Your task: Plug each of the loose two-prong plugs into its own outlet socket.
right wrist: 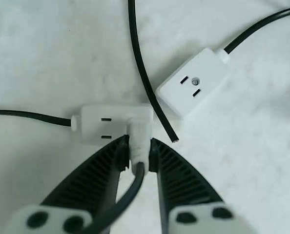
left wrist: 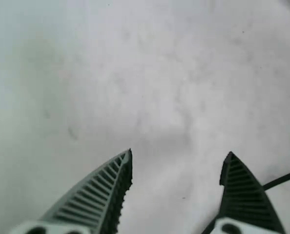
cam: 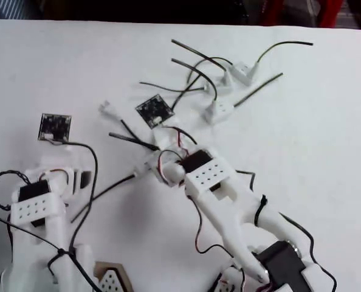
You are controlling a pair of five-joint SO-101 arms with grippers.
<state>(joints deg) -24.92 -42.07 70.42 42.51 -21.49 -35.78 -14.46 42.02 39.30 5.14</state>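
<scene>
The left gripper (left wrist: 179, 161) is held wide open over the bare table (left wrist: 135, 73), nothing between its fingers. The right gripper (right wrist: 137, 142) is closed on a white two-prong plug (right wrist: 139, 131), set against a white outlet socket (right wrist: 98, 126) mid-table. Insertion is judged to be in hand, and a straight, square push is called for. A second socket (right wrist: 194, 87) lies near, unfilled

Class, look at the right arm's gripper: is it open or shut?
Shut. The right gripper clamps the white plug; both ribbed fingers touch its sides, with no gap.
</scene>
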